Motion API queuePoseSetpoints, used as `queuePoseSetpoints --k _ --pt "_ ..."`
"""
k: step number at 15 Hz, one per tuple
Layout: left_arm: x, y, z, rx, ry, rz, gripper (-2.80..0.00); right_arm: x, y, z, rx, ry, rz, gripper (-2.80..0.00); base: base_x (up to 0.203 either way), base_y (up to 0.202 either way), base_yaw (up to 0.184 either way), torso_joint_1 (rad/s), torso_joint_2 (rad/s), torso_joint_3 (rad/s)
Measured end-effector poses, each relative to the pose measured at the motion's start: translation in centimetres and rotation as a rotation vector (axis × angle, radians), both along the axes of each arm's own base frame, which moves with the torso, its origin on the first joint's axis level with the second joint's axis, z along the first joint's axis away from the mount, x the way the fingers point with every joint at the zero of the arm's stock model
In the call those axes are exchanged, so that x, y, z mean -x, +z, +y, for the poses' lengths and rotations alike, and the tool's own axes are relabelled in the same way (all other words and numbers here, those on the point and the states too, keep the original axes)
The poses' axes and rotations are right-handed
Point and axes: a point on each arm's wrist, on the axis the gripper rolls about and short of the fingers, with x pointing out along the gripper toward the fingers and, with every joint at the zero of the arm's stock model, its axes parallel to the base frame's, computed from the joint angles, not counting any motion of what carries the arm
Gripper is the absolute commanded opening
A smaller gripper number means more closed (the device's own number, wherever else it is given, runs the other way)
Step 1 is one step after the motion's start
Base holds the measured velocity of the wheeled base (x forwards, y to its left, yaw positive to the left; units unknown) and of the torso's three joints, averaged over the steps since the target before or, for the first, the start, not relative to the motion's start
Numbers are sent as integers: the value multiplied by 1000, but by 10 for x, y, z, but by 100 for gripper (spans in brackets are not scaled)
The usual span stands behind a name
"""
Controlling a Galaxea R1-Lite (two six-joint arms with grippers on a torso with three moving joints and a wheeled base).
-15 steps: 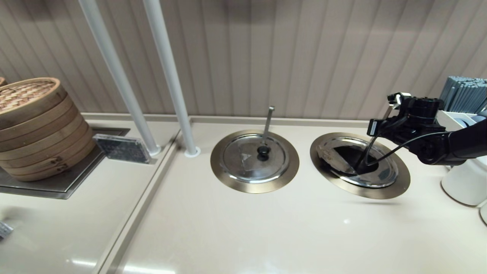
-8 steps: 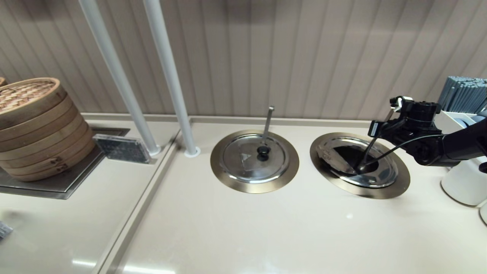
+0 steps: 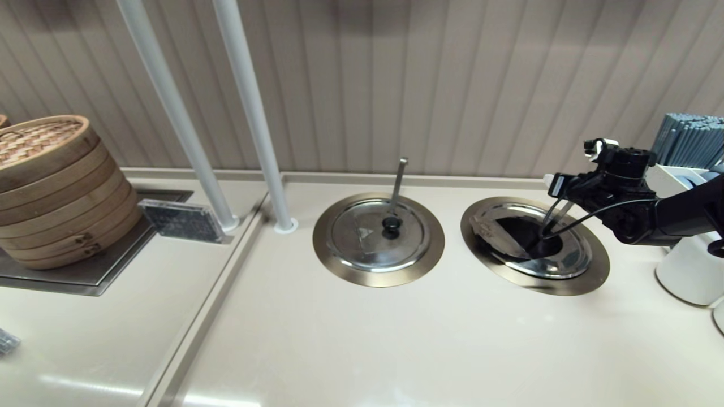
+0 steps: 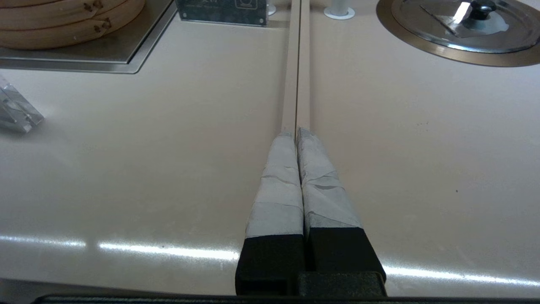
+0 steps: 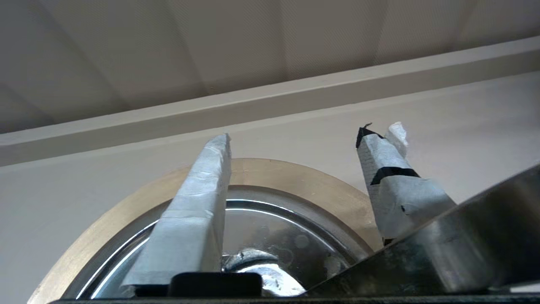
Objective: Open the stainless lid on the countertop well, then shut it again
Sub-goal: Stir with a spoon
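Observation:
The stainless lid [image 3: 565,260] lies flat in the countertop well, inside the bronze-gold ring rim [image 3: 588,280]. A slanted ladle handle [image 3: 551,220] pokes through it. My right gripper [image 3: 551,185] hovers just above the lid's far right part, close to that handle. In the right wrist view this gripper [image 5: 301,137] is open and holds nothing, with the lid [image 5: 274,228] and rim [image 5: 295,177] below and the handle [image 5: 464,240] beside one finger. I cannot make out the lid's knob in the dark reflection. My left gripper [image 4: 297,131] is shut and parked low over the counter seam.
The twin lid [image 3: 362,234] with its upright ladle handle [image 3: 399,181] sits left of the task well. Two white poles [image 3: 249,113] rise to the left of it. Bamboo steamers [image 3: 51,186] and a small sign [image 3: 181,220] stand far left. A white container [image 3: 687,271] stands far right.
My right gripper has drifted slightly to the right and back, still over the lid. The dark reflection on the lid has shrunk. The lid and the left arm have not moved.

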Motion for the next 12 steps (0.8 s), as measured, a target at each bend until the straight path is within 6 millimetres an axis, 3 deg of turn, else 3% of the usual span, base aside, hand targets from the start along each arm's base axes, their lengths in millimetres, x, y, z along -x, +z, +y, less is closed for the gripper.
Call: queuePoseSetpoints --k 12 --pt "0 0 0 0 0 0 -280 -1 -22 31 -3 69 24 0 0 0 0 0 0 0"
